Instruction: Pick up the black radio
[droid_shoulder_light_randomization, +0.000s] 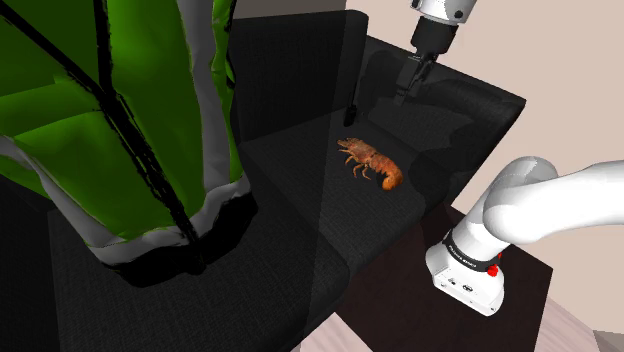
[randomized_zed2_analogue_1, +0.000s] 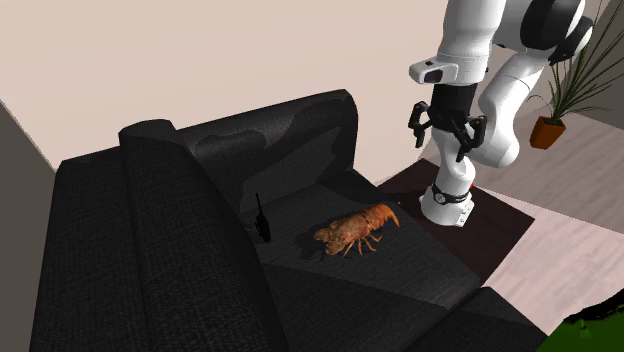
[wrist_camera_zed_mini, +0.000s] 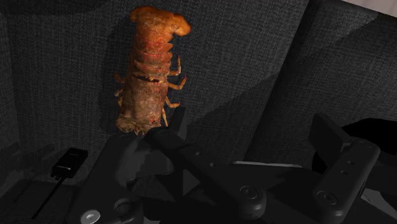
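I see my jaws hanging wide open and empty above the black sofa (randomized_zed2_analogue_1: 150, 250); the black radio (randomized_zed2_analogue_1: 262, 218) stands upright on its seat by the backrest, near the orange lobster (randomized_zed2_analogue_1: 355, 230).

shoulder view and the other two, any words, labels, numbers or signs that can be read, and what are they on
No text can be read.
Dark band on the arm's base: tiny pale marks, too small to read.
Black radio, lobster, sofa: no lettering shows.
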